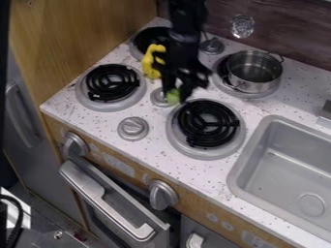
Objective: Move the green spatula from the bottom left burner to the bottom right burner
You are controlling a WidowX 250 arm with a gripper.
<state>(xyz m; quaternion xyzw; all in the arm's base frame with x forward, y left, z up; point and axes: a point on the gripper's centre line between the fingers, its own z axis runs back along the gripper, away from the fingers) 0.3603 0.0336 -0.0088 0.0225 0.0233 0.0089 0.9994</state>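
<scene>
Nearest the camera is the oven door handle (107,203) of the toy stove, well in front of my gripper (176,94), so I do not expect that it will disturb me. I have the green spatula (173,96) caught at my fingertips, it seems; only a small green piece of it is visible, and how firm the grasp is, I cannot tell. It is between the two front burners, just behind the bottom right burner (207,123) and to the right of the bottom left burner (111,83). The main risk, I think, is that the spatula turns or slips out, because I may have it by a small part only. If I go down too early, it could come to lie on the burner's raised rim and slide to the counter (90,123). The small knob (160,97) just to the left of my fingertips could also catch its end, if I swing low. Behind and to the left of my fingertips is a yellow toy (153,61), close to my dark body, and a sideways move could push it. The metal pot (255,71) is behind to the right, on the rear burner, outside the short way forward. The sink (284,169) is further to the right, beyond my goal.
</scene>
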